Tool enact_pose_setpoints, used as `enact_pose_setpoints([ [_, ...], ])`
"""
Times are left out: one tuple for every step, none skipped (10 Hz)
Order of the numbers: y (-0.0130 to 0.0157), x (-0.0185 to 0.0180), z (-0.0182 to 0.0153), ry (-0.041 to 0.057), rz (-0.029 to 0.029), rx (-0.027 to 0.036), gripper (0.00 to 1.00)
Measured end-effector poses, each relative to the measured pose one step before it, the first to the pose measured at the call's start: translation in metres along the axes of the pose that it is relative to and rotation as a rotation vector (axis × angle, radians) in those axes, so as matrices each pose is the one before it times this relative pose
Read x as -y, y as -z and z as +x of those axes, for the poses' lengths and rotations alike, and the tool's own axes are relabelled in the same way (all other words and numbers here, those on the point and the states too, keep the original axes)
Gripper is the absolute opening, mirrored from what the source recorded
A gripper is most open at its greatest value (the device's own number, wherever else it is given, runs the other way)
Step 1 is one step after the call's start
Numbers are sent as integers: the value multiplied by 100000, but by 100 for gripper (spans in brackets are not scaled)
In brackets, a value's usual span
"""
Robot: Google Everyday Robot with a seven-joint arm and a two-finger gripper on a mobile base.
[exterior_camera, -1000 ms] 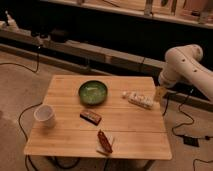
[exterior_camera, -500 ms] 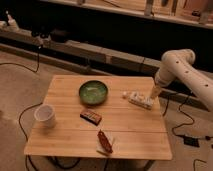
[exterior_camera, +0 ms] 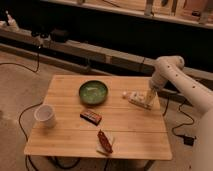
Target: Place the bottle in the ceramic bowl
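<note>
As I look through the camera view, the gripper is near the right edge of the table, at the right end of the bottle, which lies flat on the wood. I cannot tell whether it grasps it. The ceramic bowl stands apart, left of the bottle.

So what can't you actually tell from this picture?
All in the camera view:
- The bottle's right end: covered by the gripper at the right side of the table, so I cannot tell whether it is grasped.
- The bottle's label print: too small to read.
- The robot's body: cut off by the right edge; only the arm shows.
- The things on the back shelf: cut off by the top edge.
</note>
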Motion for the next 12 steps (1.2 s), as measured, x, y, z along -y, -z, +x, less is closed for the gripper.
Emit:
enact_pose_setpoints([
  [-1070, -126, 109, -1645, 1065, 670, 80],
  [-1474, -181, 413, -1799, 1252, 998, 80],
  [-1205, -162, 652, -902, 756, 1319, 80],
  [-810, 15, 402, -386, 640, 1281, 80],
  [-848, 86, 350, -355, 833, 1593, 78],
  [-667, 178, 489, 54, 837, 1283, 70],
  [-382, 293, 580, 729, 824, 883, 60],
  [-343, 560, 978, 1776, 1338, 841, 48],
  [-78, 399, 748, 2152, 968, 449, 40],
  [223, 399, 904, 2835, 795, 220, 32],
  [695, 145, 940, 2238, 225, -537, 30],
  [1134, -22, 983, 1502, -56, -1452, 30],
])
